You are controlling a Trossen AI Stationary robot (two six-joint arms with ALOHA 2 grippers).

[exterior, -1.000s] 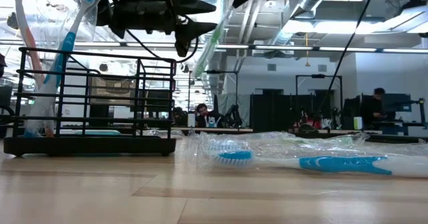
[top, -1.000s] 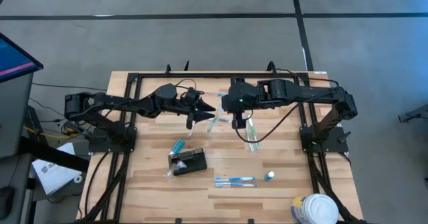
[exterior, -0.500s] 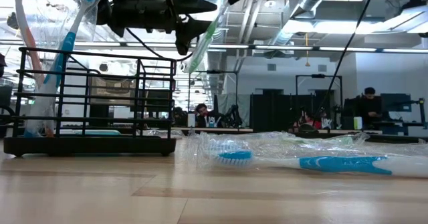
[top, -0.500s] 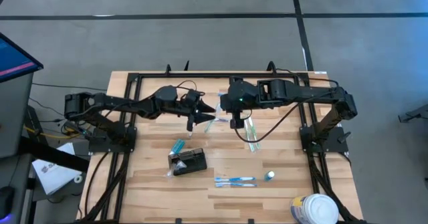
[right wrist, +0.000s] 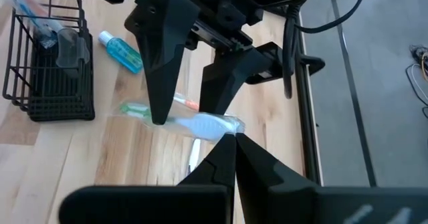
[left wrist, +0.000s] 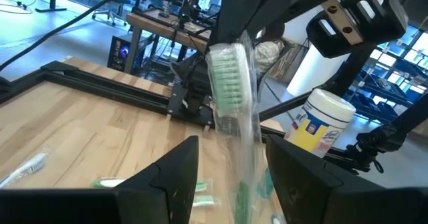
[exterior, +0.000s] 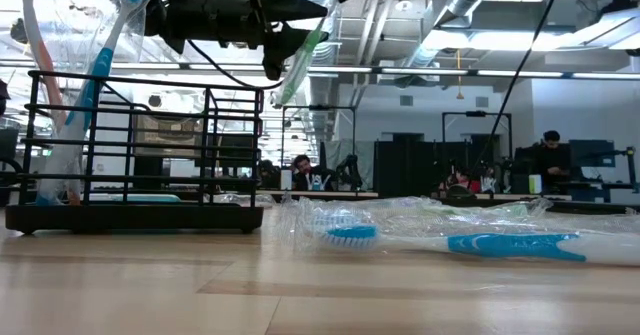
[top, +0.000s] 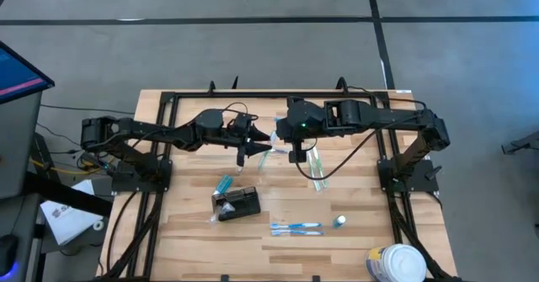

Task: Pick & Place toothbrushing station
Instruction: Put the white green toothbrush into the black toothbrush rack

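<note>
A green toothbrush in clear wrap (left wrist: 231, 77) hangs slanted in the air over the table's middle (top: 263, 150). My right gripper (right wrist: 229, 138) is shut on its head end. My left gripper (left wrist: 234, 144) points level and is open. Its two fingers stand on either side of the wrapped handle, with a gap showing around it. The toothbrushing station (top: 236, 204), a black wire rack, stands on the table nearer the front (right wrist: 47, 57). A wrapped blue toothbrush (exterior: 100, 55) sticks up out of it. My right gripper pinches the end of the clear wrap beside the brush head (right wrist: 233, 126) between its two fingertips. The fingers come from above, slanting down. The toothbrush hangs below them, tilted, clear of the table, its handle end (right wrist: 134, 109) toward my left gripper.
A turquoise bottle (top: 224, 183) lies beside the station. Wrapped blue toothbrushes (top: 296, 228) lie near the front edge, and another wrapped one (top: 317, 171) lies right of the middle. A white tub (top: 394, 263) stands at the front right corner. Black frame rails (top: 168, 97) border the table.
The toothbrush's free handle end has swung a little toward my left gripper, so it now hangs more slanted. Its head end has stayed in my right gripper.
</note>
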